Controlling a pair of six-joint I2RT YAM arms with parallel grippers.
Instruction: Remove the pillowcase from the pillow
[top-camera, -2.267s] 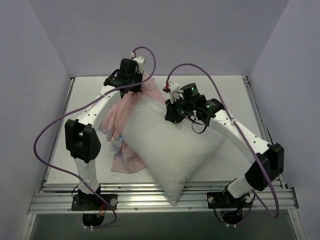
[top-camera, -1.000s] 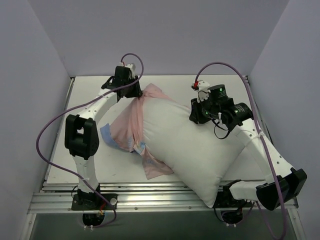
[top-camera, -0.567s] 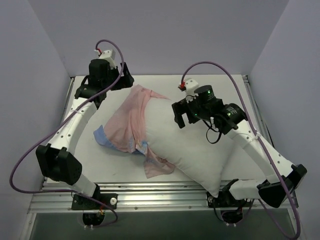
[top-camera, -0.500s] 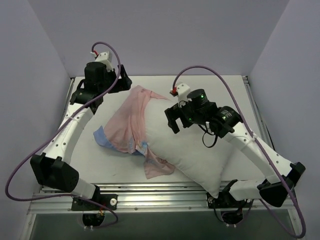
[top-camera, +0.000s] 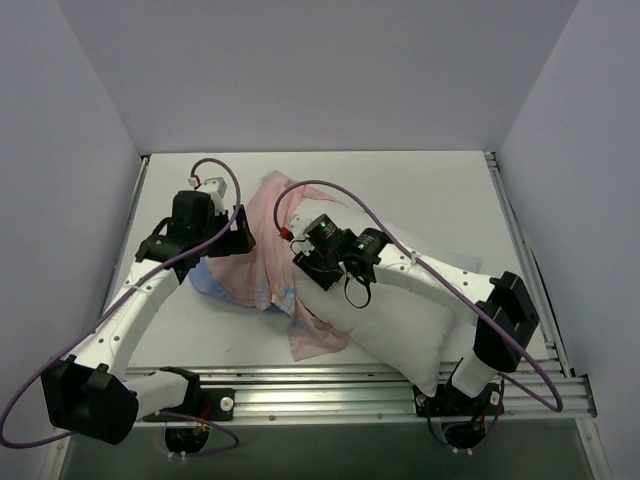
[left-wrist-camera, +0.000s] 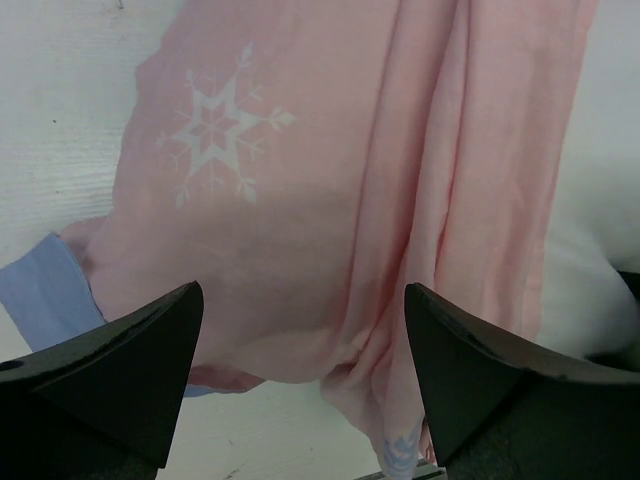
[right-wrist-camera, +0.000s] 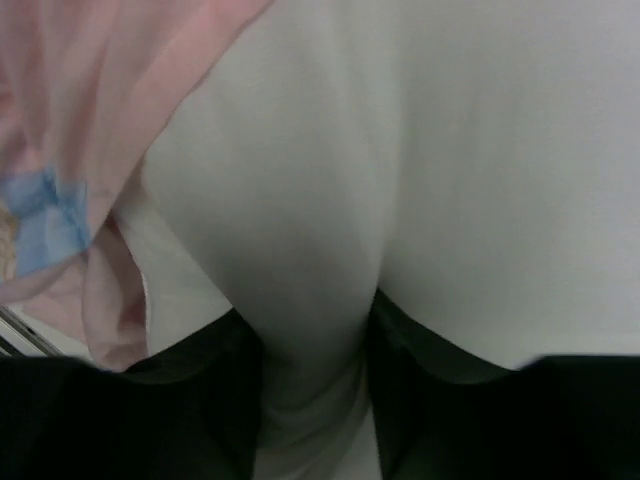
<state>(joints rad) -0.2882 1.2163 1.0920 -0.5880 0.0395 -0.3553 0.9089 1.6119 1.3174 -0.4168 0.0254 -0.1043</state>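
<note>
Pink pillowcase: clings to left end of pillow; not free.
Left gripper: lowered over pillowcase, jaws apart, empty.
Right gripper: dropped in, pinching pillow fold.

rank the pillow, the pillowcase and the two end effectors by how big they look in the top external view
1. pillow: largest, though the right arm hides part of it.
2. pillowcase: bunched up, not far behind.
3. left end effector and right end effector: much smaller and alike, so no ranking between them.
</note>
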